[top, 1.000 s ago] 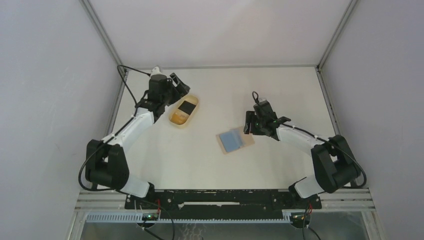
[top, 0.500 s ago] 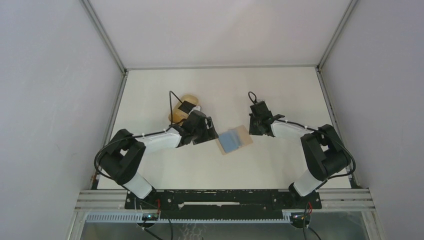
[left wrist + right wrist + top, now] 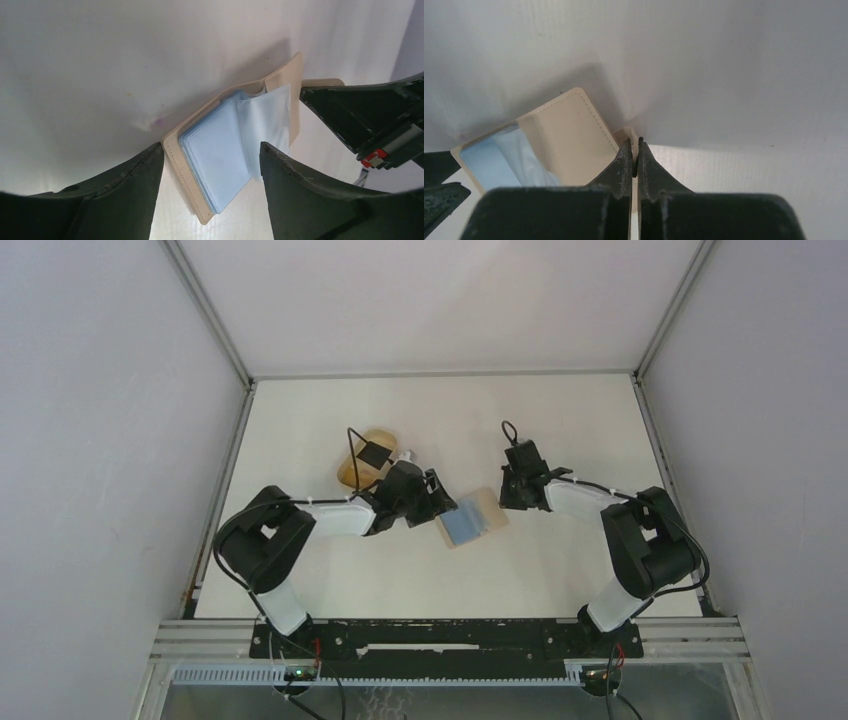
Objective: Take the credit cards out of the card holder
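Note:
The tan card holder (image 3: 487,507) lies open on the table, with light blue credit cards (image 3: 460,526) stacked in its left half. In the left wrist view the credit cards (image 3: 220,160) and the card holder's stitched edge (image 3: 172,147) lie between the wide-apart fingers of my left gripper (image 3: 211,150), without touching them. That left gripper (image 3: 441,503) sits low at the holder's left end, open. My right gripper (image 3: 634,145) is shut on the card holder's small tab (image 3: 628,134) at the holder's right edge; the right gripper (image 3: 505,496) shows there from above.
An oval tan tray (image 3: 352,470) with a black item (image 3: 373,454) in it stands behind the left arm, towards the back left. White side walls and metal rails border the table.
The left arm swung from the oval tray over to the holder's left end, staying open. The right gripper stayed at the holder's right edge and closed on the tab.

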{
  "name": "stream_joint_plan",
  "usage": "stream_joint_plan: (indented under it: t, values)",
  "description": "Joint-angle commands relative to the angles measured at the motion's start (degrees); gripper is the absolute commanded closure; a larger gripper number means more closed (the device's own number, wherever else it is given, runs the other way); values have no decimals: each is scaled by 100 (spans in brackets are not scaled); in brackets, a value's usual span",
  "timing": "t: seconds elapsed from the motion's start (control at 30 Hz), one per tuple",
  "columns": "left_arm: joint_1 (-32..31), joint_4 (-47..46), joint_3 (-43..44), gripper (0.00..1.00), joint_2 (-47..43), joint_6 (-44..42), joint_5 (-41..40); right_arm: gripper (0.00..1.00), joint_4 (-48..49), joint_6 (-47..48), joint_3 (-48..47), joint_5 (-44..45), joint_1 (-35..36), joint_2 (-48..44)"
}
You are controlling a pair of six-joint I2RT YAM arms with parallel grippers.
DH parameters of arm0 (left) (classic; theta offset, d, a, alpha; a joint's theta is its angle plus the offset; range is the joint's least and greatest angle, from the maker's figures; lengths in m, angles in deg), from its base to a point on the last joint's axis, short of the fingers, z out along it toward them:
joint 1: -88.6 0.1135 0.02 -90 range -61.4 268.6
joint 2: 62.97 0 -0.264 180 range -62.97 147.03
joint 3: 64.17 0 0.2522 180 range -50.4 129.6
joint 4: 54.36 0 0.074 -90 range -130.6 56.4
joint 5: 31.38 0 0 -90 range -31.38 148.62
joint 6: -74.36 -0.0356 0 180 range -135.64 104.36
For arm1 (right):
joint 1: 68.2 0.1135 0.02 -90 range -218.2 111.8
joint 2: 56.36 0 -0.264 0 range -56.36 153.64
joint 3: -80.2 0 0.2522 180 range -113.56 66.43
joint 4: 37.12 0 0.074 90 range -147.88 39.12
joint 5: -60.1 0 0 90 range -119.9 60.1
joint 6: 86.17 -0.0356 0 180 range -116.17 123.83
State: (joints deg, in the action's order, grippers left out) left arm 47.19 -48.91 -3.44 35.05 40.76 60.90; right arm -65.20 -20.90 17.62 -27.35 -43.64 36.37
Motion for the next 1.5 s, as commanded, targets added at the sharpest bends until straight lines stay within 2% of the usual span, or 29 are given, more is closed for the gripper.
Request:
stream_joint_plan:
  t: [0.0,0.17,0.37,0.57,0.67,0.77,0.87,0.93,1.1,1.17,1.37,1.47]
  values:
    - [-82,-621,-132,25,252,454,555,100,277,-196,-72,-189,-54,-58]
    - [-91,-1163,-416,25,-107,738,652,100,339,-235,30,-423,-125,-118]
    - [-84,-1974,-916,26,-809,888,325,100,436,-335,171,-606,-192,-161]
    - [-83,-2979,-1221,33,-909,969,357,100,478,-416,270,-685,-209,-150]
    - [-96,-3044,-1166,43,-761,1006,463,100,488,-446,331,-701,-222,-174]
    - [-115,-3037,-1101,65,-575,1042,589,100,509,-476,393,-712,-231,-193]
    - [-132,-2934,-1052,77,-498,1012,741,100,510,-487,448,-720,-248,-227]
    - [-131,-2737,-1064,81,-540,948,768,100,534,-489,481,-729,-260,-250]
    - [-157,-2033,-1049,85,-778,661,731,100,586,-504,539,-760,-261,-253]
    - [-157,-1722,-1013,83,-907,553,742,100,564,-505,540,-773,-265,-258]
    - [-144,173,-1097,48,-1891,-144,43,100,554,-489,616,-820,-267,-385]
    - [-134,271,-1482,40,-2017,-128,-46,100,605,-516,668,-896,-262,-391]
